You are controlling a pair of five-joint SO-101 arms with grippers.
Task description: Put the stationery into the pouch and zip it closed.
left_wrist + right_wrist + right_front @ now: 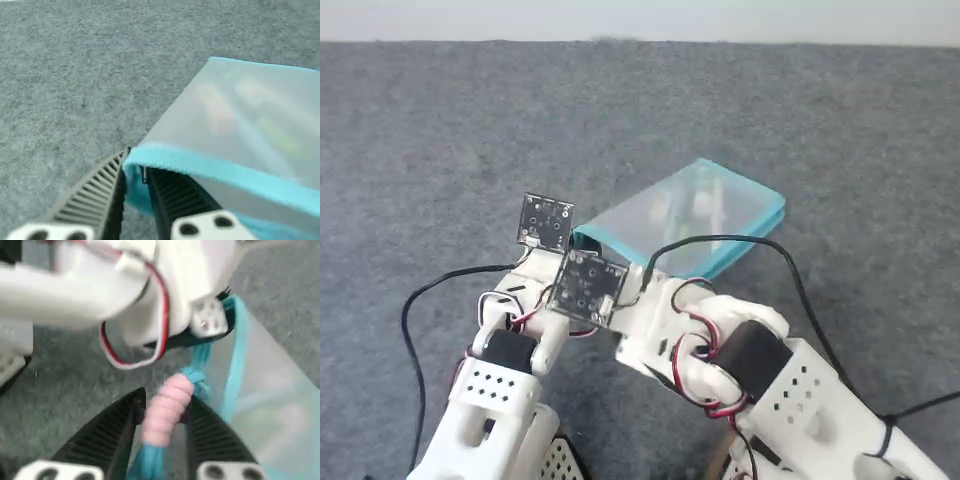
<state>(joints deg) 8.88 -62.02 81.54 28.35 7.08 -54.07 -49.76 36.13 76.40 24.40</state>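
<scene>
Status: late stage, by judgement. Finds the pouch (692,212) held up at its mouth end over the grey table (440,130), with blurred orange and green shapes behind its clear wall, taken as the stationery (220,107) already loaded. Leaves the zip as the remaining step. Cannot tell the closed share of the mouth, with the zip track blurred and partly hidden beside the right gripper.

Left gripper (134,166): narrow, jaws pinched on the pouch's nearest corner, right at the end of the teal edge band (215,170). Serves, apparently, as an anchor.

Right gripper (165,401): narrow, clamped on the pink zip pull (164,412), with the knotted teal cord (197,377) just beyond the fingertips and touching the pull. Sits close beside the left gripper, at the same end of the pouch.

Orientation: long axis from the held corner away from both grippers, slanting toward the right arm's side in the high view. Far short end pointing away from the arms. Teal band leading out from the left gripper's jaws along the pouch's near edge.

Next, as judgement only: probably calls for drawing the pull along the band, away from the left gripper's hold, corner kept pinned. Risks a slipped pull or a dragged pouch on loss of that hold.
</scene>
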